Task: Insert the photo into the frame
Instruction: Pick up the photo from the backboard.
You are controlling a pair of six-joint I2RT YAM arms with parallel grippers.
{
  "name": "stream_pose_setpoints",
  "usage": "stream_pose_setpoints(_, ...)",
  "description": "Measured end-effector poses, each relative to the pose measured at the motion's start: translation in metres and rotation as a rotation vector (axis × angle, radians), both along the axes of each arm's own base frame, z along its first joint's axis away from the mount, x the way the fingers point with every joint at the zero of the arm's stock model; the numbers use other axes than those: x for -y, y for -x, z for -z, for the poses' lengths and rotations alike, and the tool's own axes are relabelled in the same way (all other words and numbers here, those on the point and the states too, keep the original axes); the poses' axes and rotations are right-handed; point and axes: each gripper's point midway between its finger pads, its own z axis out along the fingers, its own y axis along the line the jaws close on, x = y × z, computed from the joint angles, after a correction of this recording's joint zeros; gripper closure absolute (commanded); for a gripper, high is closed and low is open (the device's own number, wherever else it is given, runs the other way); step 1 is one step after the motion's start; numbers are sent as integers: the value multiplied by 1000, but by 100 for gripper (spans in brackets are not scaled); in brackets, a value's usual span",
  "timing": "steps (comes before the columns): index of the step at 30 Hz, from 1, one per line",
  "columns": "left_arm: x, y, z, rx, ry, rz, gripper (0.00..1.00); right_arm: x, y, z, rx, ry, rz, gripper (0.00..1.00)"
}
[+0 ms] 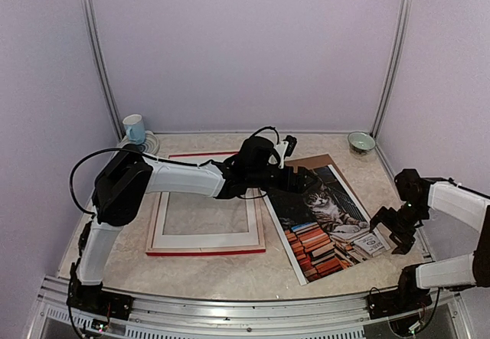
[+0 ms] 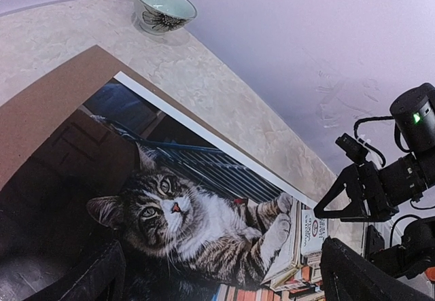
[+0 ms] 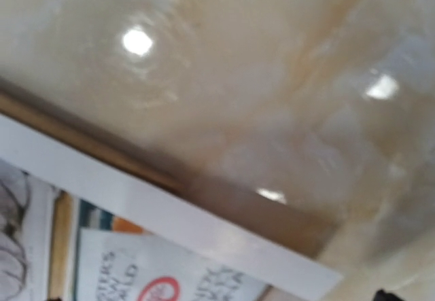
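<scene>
Seemingly left fingers [image 2: 95, 277] and right fingers [image 1: 383, 221] both gape empty over the photo [image 1: 325, 216].

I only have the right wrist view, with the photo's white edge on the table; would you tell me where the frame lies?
Observer: The frame lies flat just left of the photo, with a white mat on it.
Operator: Thank you; where is the left hand?
Observer: The left hand is open above the photo's far part, its arm crossing the frame.
Operator: And my right hand?
Observer: The right hand is open beside the photo's right edge, towards the near corner.
</scene>
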Motion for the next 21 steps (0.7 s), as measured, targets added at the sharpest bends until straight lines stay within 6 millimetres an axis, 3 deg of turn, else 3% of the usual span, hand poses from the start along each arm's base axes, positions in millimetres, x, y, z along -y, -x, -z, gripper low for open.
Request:
stream_pose_setpoints(11,0,0,7,-8,-9,2,1,-1,-16,6,66,-4,1,1)
stream_pose_setpoints(21,0,0,7,-8,-9,2,1,-3,-17,11,94,-19,-2,1)
